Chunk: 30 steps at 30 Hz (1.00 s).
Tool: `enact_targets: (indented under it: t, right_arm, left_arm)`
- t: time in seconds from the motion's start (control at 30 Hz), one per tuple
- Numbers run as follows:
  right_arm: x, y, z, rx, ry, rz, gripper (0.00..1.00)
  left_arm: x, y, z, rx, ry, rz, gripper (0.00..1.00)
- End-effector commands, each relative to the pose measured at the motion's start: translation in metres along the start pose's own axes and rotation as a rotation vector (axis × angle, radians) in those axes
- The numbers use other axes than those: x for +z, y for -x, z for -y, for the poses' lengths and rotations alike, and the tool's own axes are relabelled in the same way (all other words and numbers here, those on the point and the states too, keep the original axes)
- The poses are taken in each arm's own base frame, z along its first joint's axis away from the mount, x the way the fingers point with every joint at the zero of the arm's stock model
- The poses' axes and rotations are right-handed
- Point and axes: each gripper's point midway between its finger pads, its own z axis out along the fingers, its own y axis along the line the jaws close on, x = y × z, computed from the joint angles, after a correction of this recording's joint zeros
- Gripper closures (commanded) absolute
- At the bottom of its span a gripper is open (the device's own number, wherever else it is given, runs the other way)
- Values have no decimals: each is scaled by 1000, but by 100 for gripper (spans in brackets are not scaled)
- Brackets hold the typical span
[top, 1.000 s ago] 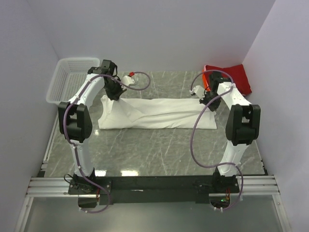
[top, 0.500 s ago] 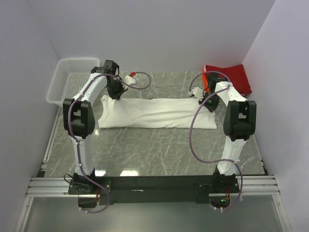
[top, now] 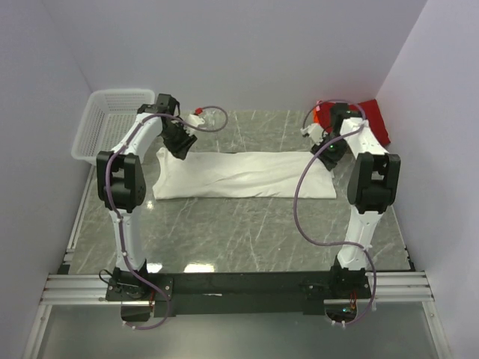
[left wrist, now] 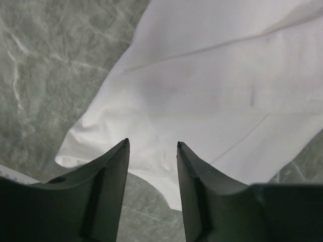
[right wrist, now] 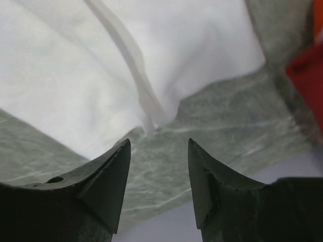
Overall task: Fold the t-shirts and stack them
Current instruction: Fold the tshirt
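A grey marbled table (top: 247,232) stands between pale walls (top: 239,52), and the white t-shirt (top: 247,176) lies across its middle as a long, narrow band running left to right. The left gripper (left wrist: 151,146) hangs over the far left end of that shirt, fingers parted with nothing between them, above a rumpled corner of cloth. The right gripper (right wrist: 159,143) hangs over the shirt's far right end, likewise parted and empty, above a hem where cloth meets stone. The red t-shirt (top: 374,120) lies folded flat beyond the white shirt's right end, apart from it. A white mesh basket (top: 105,123) stands beyond the white shirt's left end.
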Motion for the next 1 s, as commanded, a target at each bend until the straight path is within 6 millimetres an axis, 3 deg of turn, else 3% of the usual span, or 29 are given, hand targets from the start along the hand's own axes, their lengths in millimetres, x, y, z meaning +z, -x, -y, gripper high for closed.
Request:
enact_targets:
  t: [0.0, 0.07, 0.1, 0.2, 0.37, 0.57, 0.97]
  right_arm:
    - [-40, -11, -5, 231, 60, 52, 43]
    - [-45, -19, -18, 329, 129, 75, 43]
    - [-46, -23, -29, 410, 169, 62, 43]
    - [-41, -31, -48, 592, 256, 72, 43]
    - [-25, -33, -51, 758, 294, 80, 43]
    - [-1, -36, -44, 873, 298, 45, 42]
    - [23, -49, -63, 900, 343, -24, 49]
  left_arm:
    - [-49, -8, 4, -178, -11, 83, 50]
    - [-62, -19, 15, -248, -18, 86, 46]
    - [-58, -36, 22, -298, -41, 61, 45]
    - [-58, -59, 37, -406, -77, 45, 43]
    - [-47, -88, 47, -543, -110, 13, 37]
    - [-38, -96, 53, -591, -134, -5, 34]
    - [-25, -108, 57, -622, -140, -52, 34]
